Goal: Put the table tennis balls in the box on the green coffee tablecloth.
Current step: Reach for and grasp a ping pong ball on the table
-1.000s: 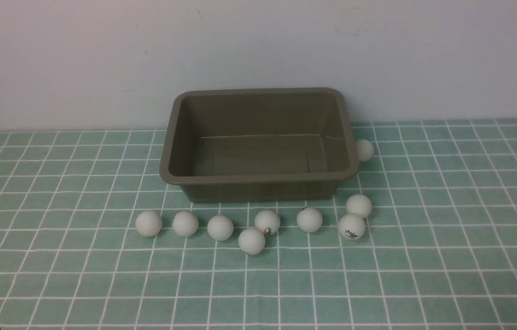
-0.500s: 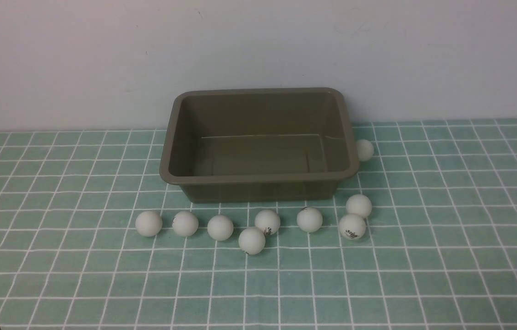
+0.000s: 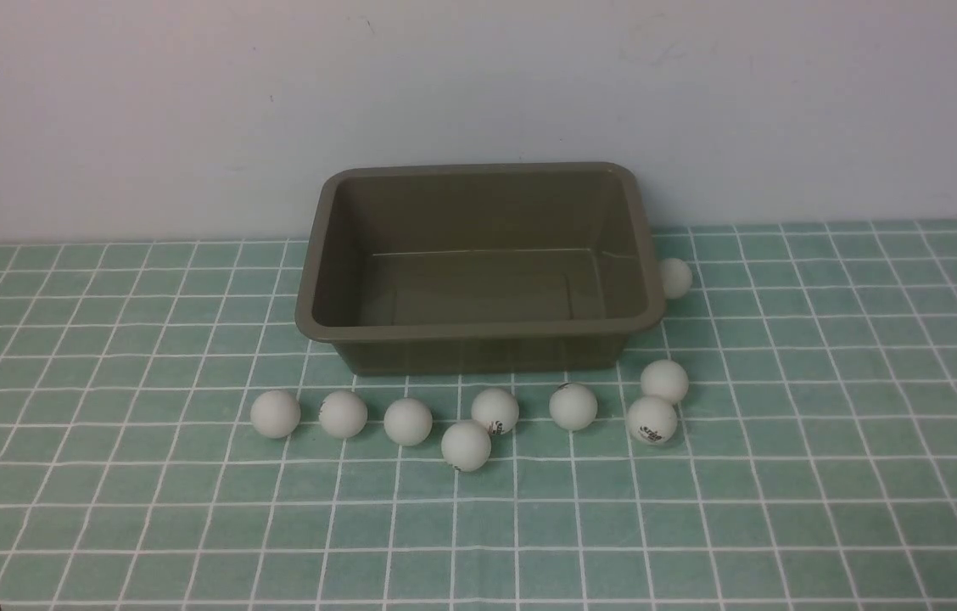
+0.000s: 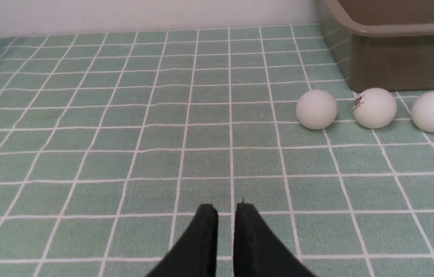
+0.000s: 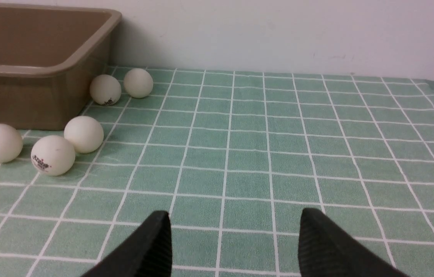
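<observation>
- Nine table tennis balls [image 3: 407, 421] show in the front view, all out on the green coffee tablecloth [image 3: 826, 424].
- The box [image 3: 478, 329] is an olive-brown tub set close to the white wall [image 3: 478, 85]. Its floor is bare, with no ball inside.
- Eight balls lie in a loose row just in front of the box's near wall.
- The three at the left end are spaced apart.
- The forward ball [image 3: 466, 445] sits out of line toward the robot, close against its neighbour.
- Two balls at the right end are nearly touching; one carries a dark logo.
- One more ball, the side ball [image 3: 675, 277], sits by the box's right wall, partly hidden by the rim.
- The right wrist view shows a pair of balls [image 5: 105, 89] at that wall, so ten in all.
- The left hand [image 4: 226, 207] is low over the cloth, its fingers drawn together to a thin slit and holding nothing. The three left-end balls are well apart from it.
- The right hand [image 5: 235, 213] has its fingers spread wide with nothing between them, only bare cloth ahead.
</observation>
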Robot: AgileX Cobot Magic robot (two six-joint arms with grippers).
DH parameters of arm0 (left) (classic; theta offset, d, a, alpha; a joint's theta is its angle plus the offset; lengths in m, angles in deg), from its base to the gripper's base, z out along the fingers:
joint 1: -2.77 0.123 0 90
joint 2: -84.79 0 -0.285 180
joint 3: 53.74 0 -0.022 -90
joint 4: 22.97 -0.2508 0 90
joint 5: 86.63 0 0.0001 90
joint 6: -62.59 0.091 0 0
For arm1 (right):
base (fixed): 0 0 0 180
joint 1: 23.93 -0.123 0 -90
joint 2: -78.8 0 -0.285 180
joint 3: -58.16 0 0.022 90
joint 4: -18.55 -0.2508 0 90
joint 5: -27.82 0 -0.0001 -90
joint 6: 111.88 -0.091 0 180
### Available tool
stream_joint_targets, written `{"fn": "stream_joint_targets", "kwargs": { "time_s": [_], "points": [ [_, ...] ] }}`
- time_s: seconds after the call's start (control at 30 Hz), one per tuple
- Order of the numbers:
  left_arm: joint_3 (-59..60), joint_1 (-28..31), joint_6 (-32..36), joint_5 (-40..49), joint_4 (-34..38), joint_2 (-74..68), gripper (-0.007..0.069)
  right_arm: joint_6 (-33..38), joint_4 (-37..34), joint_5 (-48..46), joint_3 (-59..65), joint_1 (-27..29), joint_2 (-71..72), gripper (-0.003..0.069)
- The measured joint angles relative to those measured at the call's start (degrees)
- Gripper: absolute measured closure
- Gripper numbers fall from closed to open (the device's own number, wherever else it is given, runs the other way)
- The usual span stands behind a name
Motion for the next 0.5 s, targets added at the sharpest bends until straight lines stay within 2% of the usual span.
{"fn": "stream_joint_targets", "kwargs": {
  "time_s": [0.13, 0.3, 0.5],
  "points": [
    [0.0, 0.0, 0.0, 0.0, 0.0, 0.0, 0.0574, -0.05, -2.3, 2.22, -0.24, 0.0, 0.0, 0.0251],
    [0.0, 0.0, 0.0, 0.0, 0.0, 0.0, 0.0574, -0.12, -5.89, 0.26, -8.99, 0.0, 0.0, 0.0251],
    [0.0, 0.0, 0.0, 0.0, 0.0, 0.0, 0.0574, -0.12, -8.76, -11.69, -23.45, 0.0, -0.41, 0.0251]
  ]
}}
